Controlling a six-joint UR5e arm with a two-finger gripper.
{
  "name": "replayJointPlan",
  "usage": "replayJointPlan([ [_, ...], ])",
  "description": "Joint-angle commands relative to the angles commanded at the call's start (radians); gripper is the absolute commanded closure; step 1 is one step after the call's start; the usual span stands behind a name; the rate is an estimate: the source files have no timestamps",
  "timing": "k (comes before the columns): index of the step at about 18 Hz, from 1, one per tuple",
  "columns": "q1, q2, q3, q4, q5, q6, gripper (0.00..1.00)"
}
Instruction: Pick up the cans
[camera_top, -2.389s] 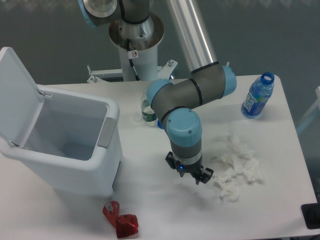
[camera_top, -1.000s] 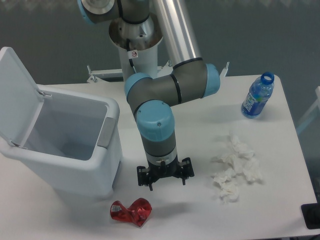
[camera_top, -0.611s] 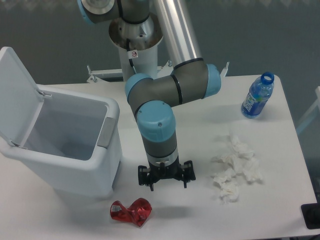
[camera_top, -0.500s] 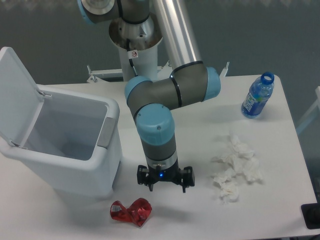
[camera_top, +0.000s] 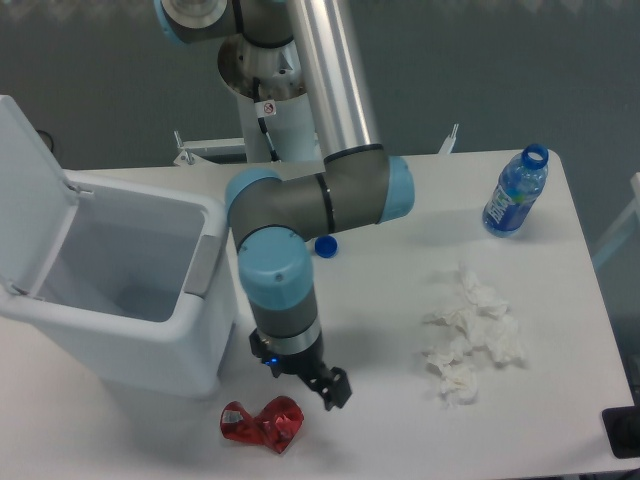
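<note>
The can (camera_top: 262, 424) is a crushed, shiny red lump lying on the white table (camera_top: 400, 430) near its front edge. My gripper (camera_top: 300, 372) hangs just above and to the right of it, apart from the can. It is open and turned on a diagonal. One dark finger (camera_top: 336, 389) sticks out to the lower right, while the other is mostly hidden under the wrist. Nothing is held between the jaws.
An open white bin (camera_top: 120, 290) with its lid up stands at the left, close against my forearm. A clear bottle with a blue label (camera_top: 515, 190) stands at the back right. White tissue wads (camera_top: 470, 335) lie at the right. A blue cap (camera_top: 325, 245) rests behind my arm.
My gripper has moved left and toward the front, closer to the can, and has rotated from level to diagonal. The bin has shifted slightly left. The can has not moved.
</note>
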Motion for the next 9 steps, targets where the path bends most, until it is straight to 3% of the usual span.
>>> replayJointPlan([
  [2, 0.001, -0.017, 0.008, 0.026, -0.037, 0.003, 0.0],
  [9, 0.031, -0.029, 0.011, 0.028, -0.071, 0.025, 0.0],
])
